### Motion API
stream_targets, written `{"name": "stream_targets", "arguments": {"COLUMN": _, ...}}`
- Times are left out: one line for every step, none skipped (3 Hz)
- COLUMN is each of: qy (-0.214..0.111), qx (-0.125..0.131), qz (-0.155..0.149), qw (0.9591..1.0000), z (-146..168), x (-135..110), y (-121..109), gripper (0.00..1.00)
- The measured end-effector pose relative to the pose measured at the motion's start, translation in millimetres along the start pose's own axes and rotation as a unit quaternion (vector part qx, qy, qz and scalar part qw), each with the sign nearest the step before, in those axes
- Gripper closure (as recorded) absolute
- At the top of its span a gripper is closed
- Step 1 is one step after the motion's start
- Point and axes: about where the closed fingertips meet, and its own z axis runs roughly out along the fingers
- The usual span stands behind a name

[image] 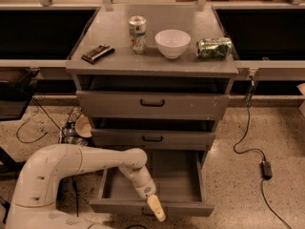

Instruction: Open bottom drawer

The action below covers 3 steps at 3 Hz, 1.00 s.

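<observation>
The grey cabinet has three drawers. The bottom drawer (190,207) is pulled out far, and its empty inside shows. Its flat front faces down toward the floor edge of the view, and its handle is partly hidden behind my gripper. My white arm reaches from the lower left across the drawer. My gripper (156,208) sits at the middle of the drawer's front edge, where its cream fingertip (157,210) shows. The middle drawer (152,138) and the top drawer (152,104) are slightly ajar, each with a small black handle.
On the cabinet top (114,63) stand a drink can (137,34), a white bowl (172,43), a green can lying on its side (214,47) and a dark flat object (97,53). A black cable with power brick (266,169) lies on the floor at right. Cables lie at left.
</observation>
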Motion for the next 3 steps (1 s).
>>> {"name": "stream_targets", "arguments": {"qy": 0.011, "qx": 0.019, "qz": 0.026, "qw": 0.9994, "z": -19.8, "x": 16.5, "y": 10.0, "gripper": 0.0}}
{"name": "stream_targets", "arguments": {"qy": 0.004, "qx": 0.036, "qz": 0.055, "qw": 0.9978, "z": -25.6, "x": 37.4, "y": 16.3, "gripper": 0.0}}
{"name": "stream_targets", "arguments": {"qy": 0.004, "qx": 0.036, "qz": 0.055, "qw": 0.9978, "z": -25.4, "x": 37.6, "y": 16.4, "gripper": 0.0}}
